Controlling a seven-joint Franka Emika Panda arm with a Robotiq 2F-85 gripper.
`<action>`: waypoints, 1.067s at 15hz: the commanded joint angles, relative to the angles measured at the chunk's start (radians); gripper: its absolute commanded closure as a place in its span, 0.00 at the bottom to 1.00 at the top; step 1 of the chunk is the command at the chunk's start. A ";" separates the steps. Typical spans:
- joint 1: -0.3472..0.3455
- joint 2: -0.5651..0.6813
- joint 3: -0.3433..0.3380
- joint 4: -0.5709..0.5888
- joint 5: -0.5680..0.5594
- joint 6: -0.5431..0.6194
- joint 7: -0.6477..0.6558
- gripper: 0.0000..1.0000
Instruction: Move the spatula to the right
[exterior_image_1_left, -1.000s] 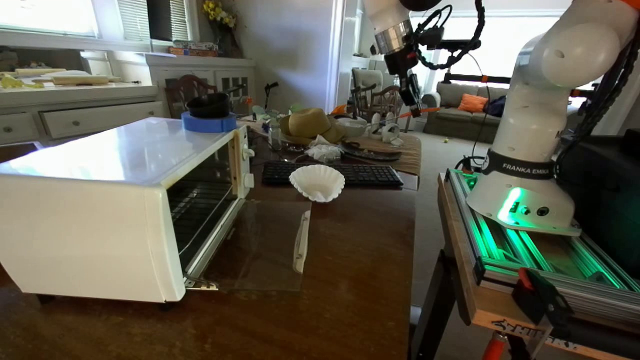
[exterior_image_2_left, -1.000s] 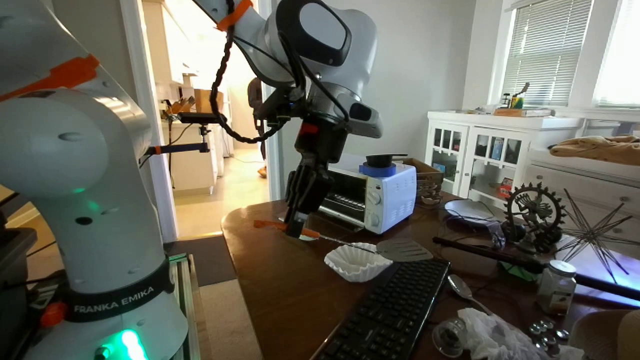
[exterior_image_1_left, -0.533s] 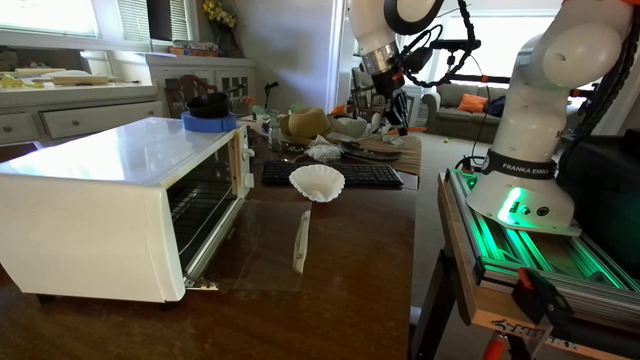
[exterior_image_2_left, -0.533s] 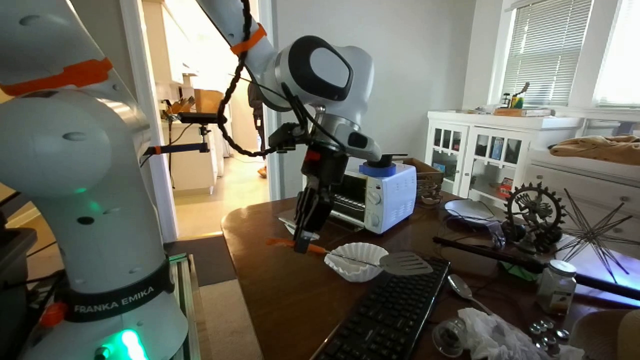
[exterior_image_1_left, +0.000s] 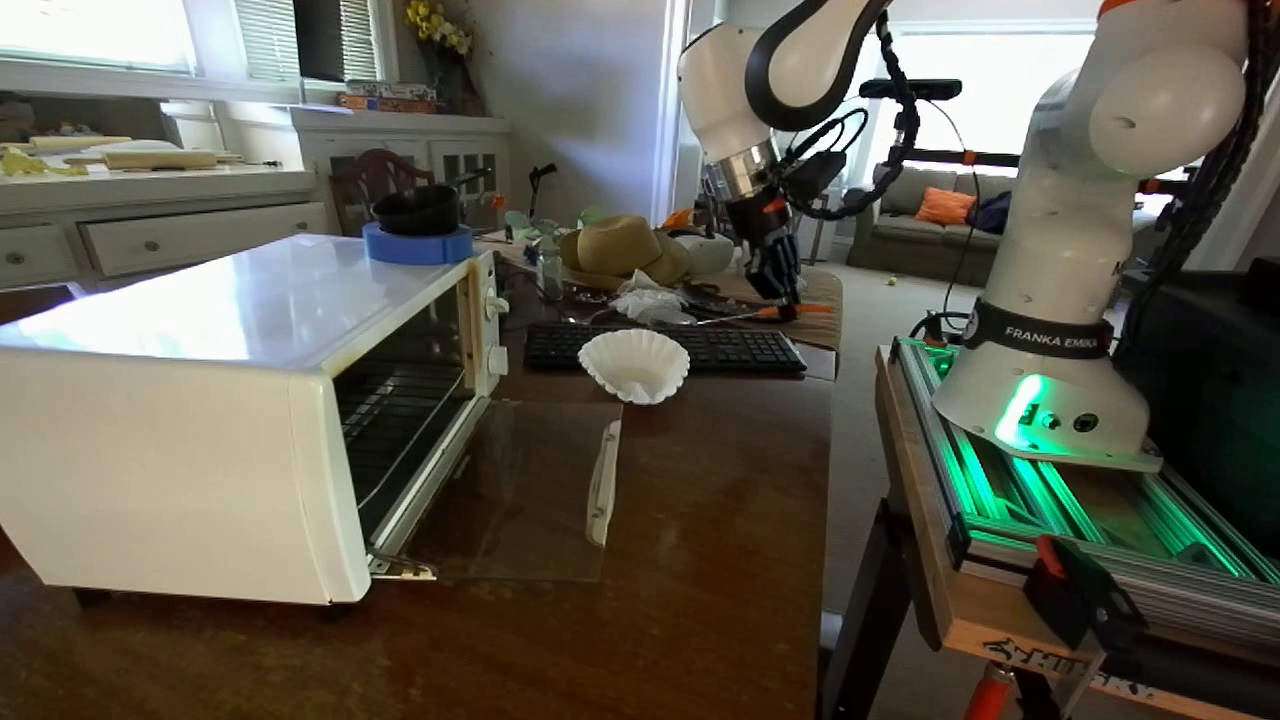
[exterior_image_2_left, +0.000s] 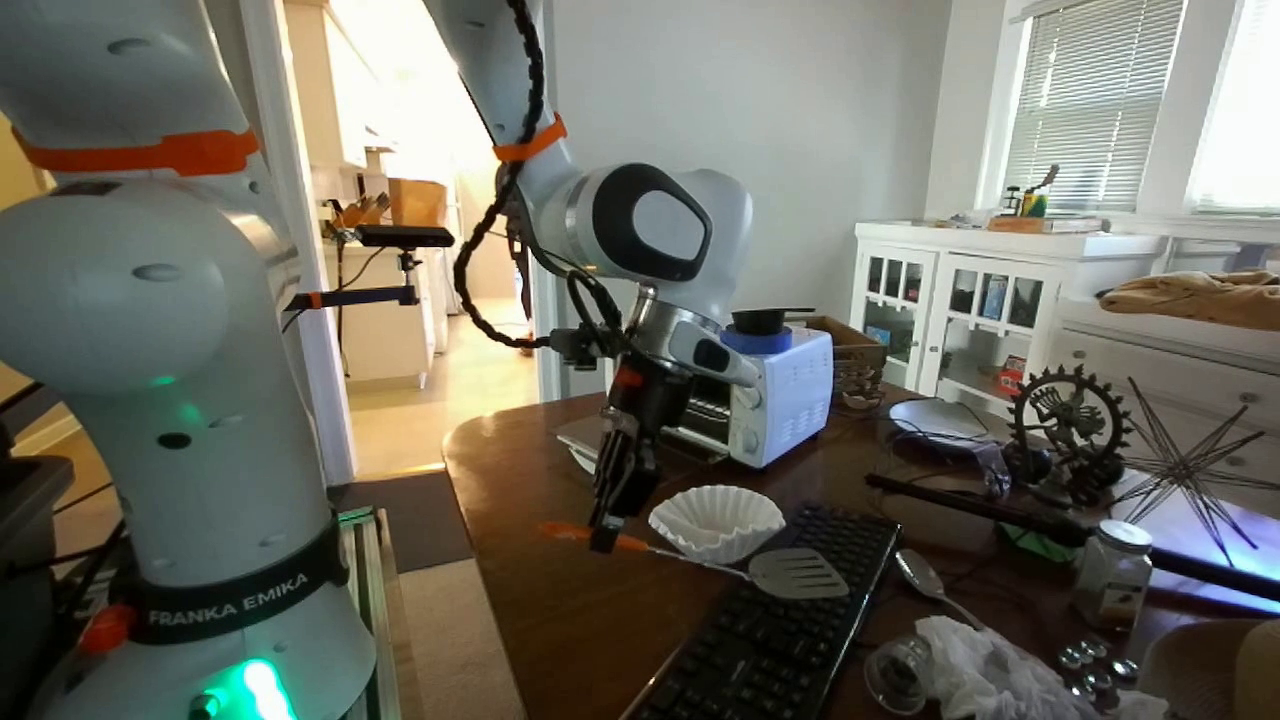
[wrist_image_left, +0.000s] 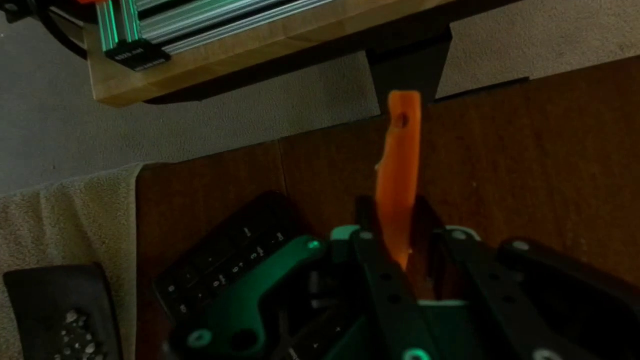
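White arm (exterior_image_1_left: 1085, 215), black fingers (exterior_image_2_left: 604, 538)

Spatula (exterior_image_2_left: 797, 573): one
Robot arm (exterior_image_1_left: 1045, 215): one, seen in both exterior views
Orange bands (exterior_image_2_left: 530, 140) around that arm: two, in an exterior view
Gripper (exterior_image_2_left: 605, 540): one
Fingers (wrist_image_left: 390, 288) on that gripper: two, in the wrist view
Brown table (exterior_image_1_left: 720, 600): one
Toaster oven (exterior_image_1_left: 250, 430): one
Knobs (exterior_image_2_left: 748, 440) on the oven front: two
Blue ring (exterior_image_1_left: 418, 246): one
Black pan (exterior_image_1_left: 415, 212): one
Fluted white bowl (exterior_image_2_left: 715, 520): one
Keyboard (exterior_image_2_left: 780, 635): one
Spoon (exterior_image_2_left: 918, 572): one
Lidded jar (exterior_image_2_left: 1113, 580): one
Shiny balls (exterior_image_2_left: 1125, 669): several, too small and crowded for a sure tally
Hat (exterior_image_1_left: 612, 247): one
Ring-framed figurine (exterior_image_2_left: 1073, 430): one
Spiky ornament (exterior_image_2_left: 1190, 467): one
Wicker basket (exterior_image_2_left: 855, 355): one
Paned cabinet doors (exterior_image_2_left: 936, 310): two, in an exterior view
Orange cushion (exterior_image_1_left: 943, 206): one
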 joint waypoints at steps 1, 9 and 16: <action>0.007 0.006 -0.008 0.005 -0.001 -0.002 0.000 0.79; 0.016 0.064 0.037 0.005 -0.161 0.239 0.286 0.95; 0.039 0.145 0.036 0.004 -0.316 0.398 0.533 0.95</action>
